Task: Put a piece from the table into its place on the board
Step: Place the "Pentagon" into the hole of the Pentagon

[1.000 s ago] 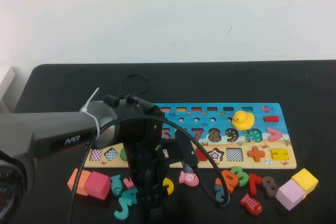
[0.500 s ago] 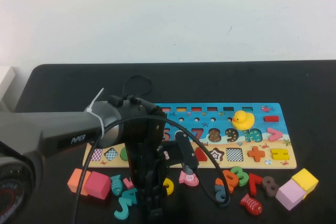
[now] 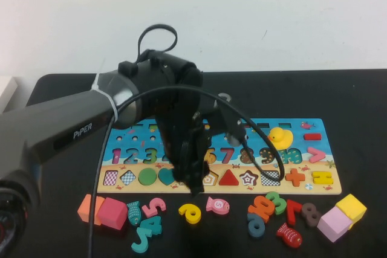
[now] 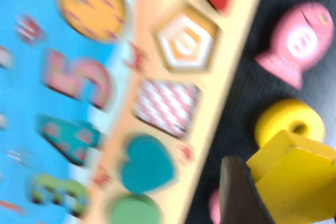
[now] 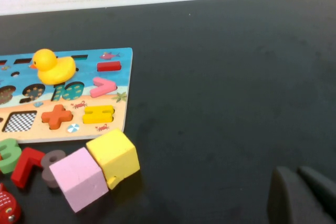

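Observation:
The number and shape board (image 3: 314,149) lies across the middle of the black table. My left gripper (image 3: 193,187) hangs over the board's near edge, by the shape row. In the left wrist view it is shut on a yellow block-shaped piece (image 4: 294,174), with one dark finger (image 4: 239,195) against it. Below it show a checkered slot (image 4: 165,106), a pentagon slot (image 4: 184,40) and a teal heart (image 4: 147,163). My right gripper (image 5: 299,192) shows only in the right wrist view, fingers together over bare table to the right of the board.
A yellow 6 (image 3: 190,212) and a pink fish (image 3: 217,205) lie just in front of the board. More numbers (image 3: 266,206) and pink and yellow cubes (image 3: 341,216) lie front right, blocks (image 3: 103,211) front left. A yellow duck (image 3: 279,137) sits on the board.
My left arm has risen from among the loose pieces at the table's front and moved back over the board's near edge. The yellow 6 and a pink 5 are now uncovered.

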Available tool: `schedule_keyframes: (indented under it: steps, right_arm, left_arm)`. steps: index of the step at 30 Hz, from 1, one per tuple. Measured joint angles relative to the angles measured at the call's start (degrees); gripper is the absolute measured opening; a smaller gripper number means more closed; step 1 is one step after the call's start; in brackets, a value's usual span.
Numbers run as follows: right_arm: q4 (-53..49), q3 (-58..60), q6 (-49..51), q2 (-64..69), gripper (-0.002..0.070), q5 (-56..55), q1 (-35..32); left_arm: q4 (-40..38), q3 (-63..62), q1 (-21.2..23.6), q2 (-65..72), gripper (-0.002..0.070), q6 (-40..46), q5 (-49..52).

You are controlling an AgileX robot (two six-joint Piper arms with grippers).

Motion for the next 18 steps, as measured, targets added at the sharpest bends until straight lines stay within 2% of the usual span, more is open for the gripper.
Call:
schedule_keyframes:
  steps: [10,18]
  right_arm:
    - [0.0,0.0,-0.03,0.0,0.0019,0.0,0.0]
    - [0.0,0.0,-0.12,0.0,0.0019,0.0,0.0]
  left_arm:
    - [1.02,-0.95,0.0,2.43,0.0312,6.42,-11.62]
    - [1.21,-0.95,0.0,7.32,0.0312,8.3,-13.22]
